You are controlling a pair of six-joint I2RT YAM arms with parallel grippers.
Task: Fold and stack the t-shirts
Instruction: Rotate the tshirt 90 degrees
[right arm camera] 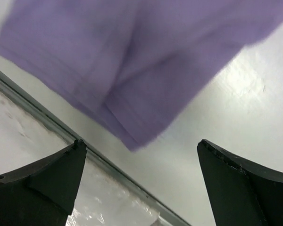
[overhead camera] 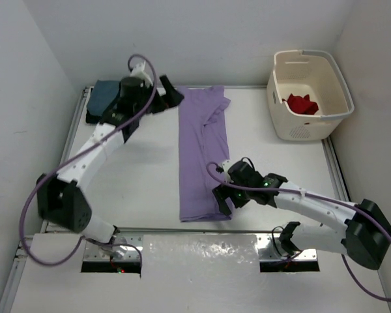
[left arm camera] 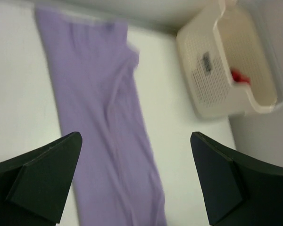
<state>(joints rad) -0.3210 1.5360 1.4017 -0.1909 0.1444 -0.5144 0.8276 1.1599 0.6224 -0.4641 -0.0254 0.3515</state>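
A purple t-shirt (overhead camera: 202, 153) lies folded into a long strip down the middle of the white table. It also shows in the left wrist view (left arm camera: 99, 117) and in the right wrist view (right arm camera: 132, 61). My left gripper (overhead camera: 171, 99) is open and empty high above the table, left of the shirt. My right gripper (overhead camera: 220, 200) is open and empty, above the shirt's near right corner (right arm camera: 134, 141). A folded dark teal shirt (overhead camera: 103, 98) lies at the far left of the table.
A cream laundry basket (overhead camera: 308, 98) stands at the far right with a red garment (overhead camera: 303, 103) inside; it also shows in the left wrist view (left arm camera: 226, 70). The table's metal front edge (right arm camera: 42, 113) runs close under the right gripper.
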